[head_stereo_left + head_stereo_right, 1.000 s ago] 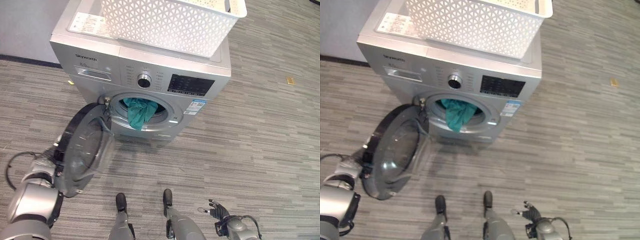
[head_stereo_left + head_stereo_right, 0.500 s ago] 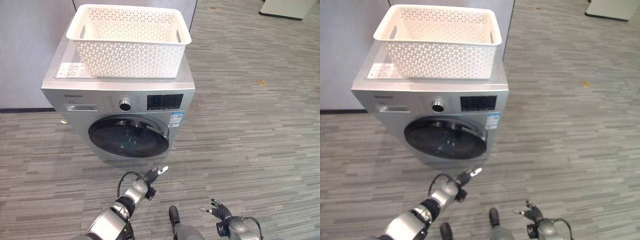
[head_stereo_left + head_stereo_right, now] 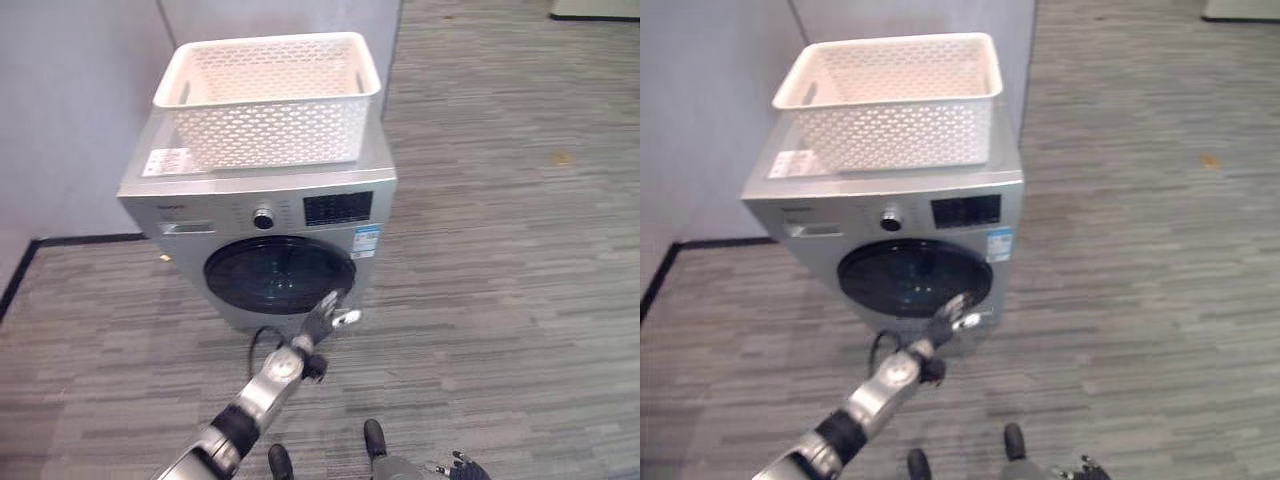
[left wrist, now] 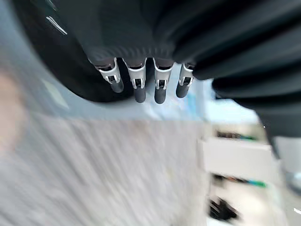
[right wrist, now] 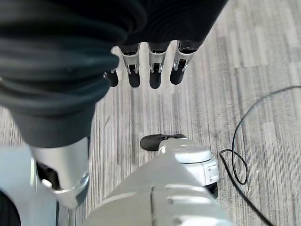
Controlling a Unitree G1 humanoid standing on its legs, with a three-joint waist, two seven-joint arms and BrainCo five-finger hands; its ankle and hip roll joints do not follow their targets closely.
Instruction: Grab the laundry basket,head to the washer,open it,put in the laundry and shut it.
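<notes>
A silver washer [image 3: 225,190] stands against the wall, its round dark door [image 3: 275,275] shut. An empty white lattice laundry basket [image 3: 270,125] sits on its top. My left hand [image 3: 322,315] is stretched out to the door's lower right rim, open. Its straight fingers [image 4: 139,89] show in the left wrist view with the dark door glass just past them. I cannot tell whether they touch it. My right hand [image 3: 465,468] hangs low at my right side, open and empty. Its fingers [image 5: 155,75] hang above the floor. No laundry is visible.
A grey partition wall [image 3: 70,120] runs behind and to the left of the washer. Striped grey floor [image 3: 520,280] spreads out to the right, with a small yellow scrap [image 3: 560,158] lying on it far off.
One second ago the door stood open with a teal cloth hanging from the drum. It is shut now, the cloth out of sight. My left hand has risen to the door's rim. The camera moved.
</notes>
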